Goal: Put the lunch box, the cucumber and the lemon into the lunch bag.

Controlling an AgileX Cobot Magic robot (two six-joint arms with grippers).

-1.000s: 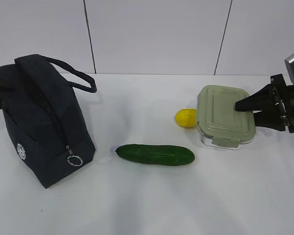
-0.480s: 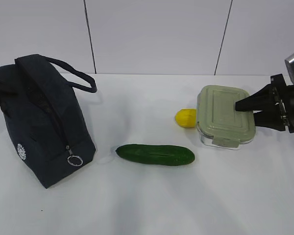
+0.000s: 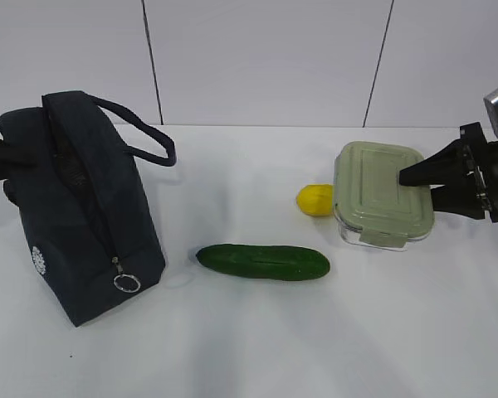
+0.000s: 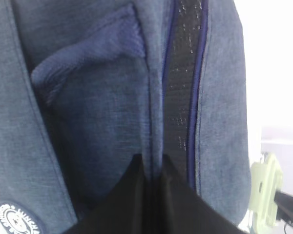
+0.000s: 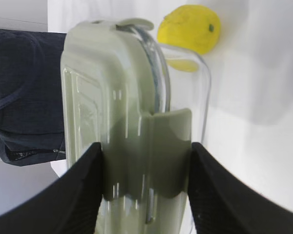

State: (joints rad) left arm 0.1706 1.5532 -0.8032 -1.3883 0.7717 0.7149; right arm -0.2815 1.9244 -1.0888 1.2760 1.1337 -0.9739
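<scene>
I see the lunch bag [image 3: 83, 215] near the table's [image 3: 257, 348] left edge has tipped more upright and its handle has shifted right, because my left gripper [image 4: 150, 168] has just pinched shut on the navy fabric beside the zipper; I judge I am about to hold its mouth open. The sage-lidded lunch box [image 3: 382, 195] sits near the right edge, my right gripper [image 5: 146, 187] clamped across its end clip. The glossy cucumber [image 3: 263, 262] lies mid-table, untouched. The lemon [image 3: 314, 200] rests just beside the box.
</scene>
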